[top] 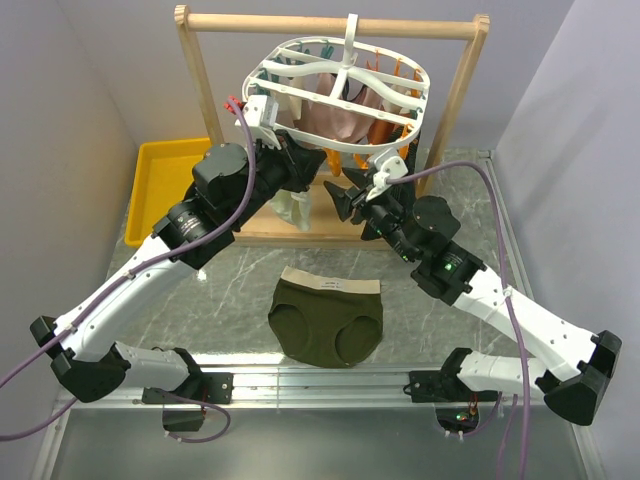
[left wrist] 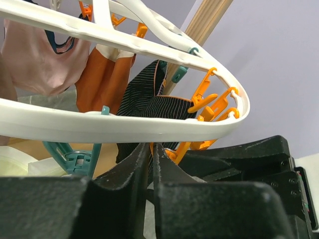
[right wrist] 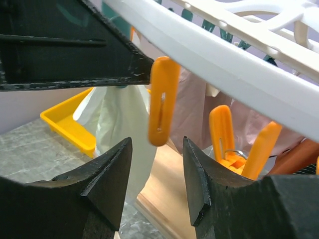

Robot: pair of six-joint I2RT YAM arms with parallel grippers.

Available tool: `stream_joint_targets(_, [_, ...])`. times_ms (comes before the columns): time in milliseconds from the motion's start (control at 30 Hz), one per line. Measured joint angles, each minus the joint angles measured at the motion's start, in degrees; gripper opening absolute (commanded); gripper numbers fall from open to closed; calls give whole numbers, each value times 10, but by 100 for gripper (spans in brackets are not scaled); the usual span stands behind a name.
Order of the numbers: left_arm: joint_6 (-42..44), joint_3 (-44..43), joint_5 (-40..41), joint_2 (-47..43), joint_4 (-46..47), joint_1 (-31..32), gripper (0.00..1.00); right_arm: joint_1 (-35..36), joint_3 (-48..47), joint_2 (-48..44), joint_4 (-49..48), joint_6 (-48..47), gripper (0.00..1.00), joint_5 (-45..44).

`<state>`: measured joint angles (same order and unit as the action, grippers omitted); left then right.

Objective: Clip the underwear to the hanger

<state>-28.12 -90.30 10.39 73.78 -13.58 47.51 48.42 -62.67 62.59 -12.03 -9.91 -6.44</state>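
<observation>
We see the left gripper [left wrist: 150, 167] with its jaws drawn almost together, only a thin slit between them; whether anything is pinched there we cannot tell. The white rim of the hanger [left wrist: 124, 130] runs just above these jaws. Behind them hangs a black striped garment [left wrist: 149, 102], and a teal clip [left wrist: 75, 158] sits to their left.

The right gripper [right wrist: 157, 144] has its jaws moderately apart and holds nothing. An orange clip [right wrist: 163, 99] dangles from the hanger rim just above the gap, its lower end near the jaw tips but not between them. In the same view, the left gripper's dark tip meets the top of this clip. Behind the right jaws hang a pale cloth [right wrist: 119, 124] and a pinkish garment [right wrist: 192, 112], and a yellow bin [right wrist: 70, 124] lies off to their left.

The underwear [top: 327, 320] lies flat on the table [top: 230, 290], well below both pairs of jaws and nearer the arm bases, untouched, its beige waistband towards the wooden frame [top: 330, 22].
</observation>
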Motion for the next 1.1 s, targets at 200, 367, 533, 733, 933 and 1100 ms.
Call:
stream_joint_targets(200, [2, -1, 0, 0, 0, 0, 8, -11, -12, 8, -8, 0, 53, 0])
stream_joint_targets(367, [2, -1, 0, 0, 0, 0, 7, -14, -19, 8, -11, -3, 52, 5])
stream_joint_targets(533, [2, -1, -2, 0, 0, 0, 6, -14, -20, 15, -13, -5, 45, 18])
stream_joint_targets(733, [3, -1, -15, 0, 0, 0, 18, -14, -20, 25, -12, -11, 32, 31])
stream_joint_targets(933, [5, -1, -25, -7, -7, 0, 25, -15, -23, 25, -12, -18, 17, 40])
stream_joint_targets(1100, [11, -1, -31, -21, -9, 0, 39, -17, -31, 25, -9, -20, 12, 46])
